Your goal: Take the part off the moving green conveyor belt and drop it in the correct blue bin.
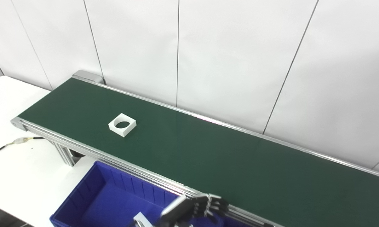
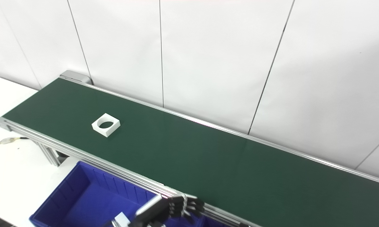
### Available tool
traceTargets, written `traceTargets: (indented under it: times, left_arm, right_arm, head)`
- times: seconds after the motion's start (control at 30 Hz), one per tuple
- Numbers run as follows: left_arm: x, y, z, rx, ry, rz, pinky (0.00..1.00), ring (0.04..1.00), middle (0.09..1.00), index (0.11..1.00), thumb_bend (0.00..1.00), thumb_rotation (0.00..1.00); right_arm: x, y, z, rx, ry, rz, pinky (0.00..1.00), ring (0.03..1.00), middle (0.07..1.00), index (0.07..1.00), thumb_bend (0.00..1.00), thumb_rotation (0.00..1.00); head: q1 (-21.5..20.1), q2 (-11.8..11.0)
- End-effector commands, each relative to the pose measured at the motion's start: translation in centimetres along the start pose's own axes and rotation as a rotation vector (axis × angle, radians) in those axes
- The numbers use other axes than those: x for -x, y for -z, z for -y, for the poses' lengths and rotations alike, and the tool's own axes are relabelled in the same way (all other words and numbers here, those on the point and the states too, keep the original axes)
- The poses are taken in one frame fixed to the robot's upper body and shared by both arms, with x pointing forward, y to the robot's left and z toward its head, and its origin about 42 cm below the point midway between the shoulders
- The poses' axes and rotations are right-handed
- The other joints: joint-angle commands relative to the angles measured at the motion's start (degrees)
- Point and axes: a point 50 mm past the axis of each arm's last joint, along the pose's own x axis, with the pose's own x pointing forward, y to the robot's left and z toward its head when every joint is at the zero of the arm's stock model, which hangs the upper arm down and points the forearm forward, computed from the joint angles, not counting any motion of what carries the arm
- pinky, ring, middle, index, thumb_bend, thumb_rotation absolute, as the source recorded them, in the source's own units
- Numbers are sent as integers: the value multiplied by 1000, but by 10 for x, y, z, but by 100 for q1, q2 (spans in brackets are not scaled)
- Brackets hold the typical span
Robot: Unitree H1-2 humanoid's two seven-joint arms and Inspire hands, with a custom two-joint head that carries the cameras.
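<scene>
A white square part (image 1: 122, 124) with a round hole lies flat on the green conveyor belt (image 1: 208, 151), toward its left end. My left hand (image 1: 195, 208) rises from the bottom edge, hovering at the belt's near rail over the blue bin (image 1: 91, 201). Its fingers (image 1: 215, 205) are loosely curled and apart from the thumb, with nothing in them. The hand is well to the right of the part and nearer to me. My right hand is out of the picture.
A white table (image 1: 16, 170) carries the belt's frame, and a cable with a connector (image 1: 19, 141) lies on it at the left. A white panelled wall (image 1: 239, 63) runs close behind the belt. The aluminium near rail (image 1: 113, 159) separates belt and bin.
</scene>
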Motion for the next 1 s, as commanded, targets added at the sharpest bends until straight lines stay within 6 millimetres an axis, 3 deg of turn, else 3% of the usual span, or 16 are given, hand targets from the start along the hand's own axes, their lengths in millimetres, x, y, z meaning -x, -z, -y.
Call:
traceTargets:
  times: [0.0,0.17,0.37,0.57,0.7,0.8,0.97]
  left_arm:
    - [-4,-24,-13,-24,-2,64,599,696,733,742,931,435]
    - [-4,-75,-43,-119,-21,118,637,708,744,747,919,429]
    - [-8,-114,-66,-216,-8,163,655,724,756,760,889,436]
    - [-12,-136,-87,-349,-49,156,690,751,775,769,854,327]
    - [-16,-150,-107,-551,-114,127,680,753,797,792,837,320]
    - [-21,-158,-121,-687,-137,92,682,779,820,819,806,262]
    - [-36,-169,-148,-851,-186,13,725,821,845,828,865,159]
  right_arm:
    - [-5,-10,0,5,8,81,560,654,726,810,565,734]
    - [-6,-10,-1,-1,10,78,555,650,726,809,581,740]
    - [-6,-11,-3,-6,10,81,554,649,722,810,588,740]
    - [-7,-12,-4,-15,12,78,556,649,724,810,625,755]
    - [-7,-12,-5,-19,8,81,564,655,730,815,634,761]
    - [-8,-12,-5,-22,8,84,562,653,730,815,630,760]
    - [-11,-11,-7,-16,9,86,552,647,725,813,648,774]
  head:
    - [3,2]
    - [10,0]
    - [5,13]
    - [11,29]
    - [22,36]
    - [30,35]
    - [-3,27]
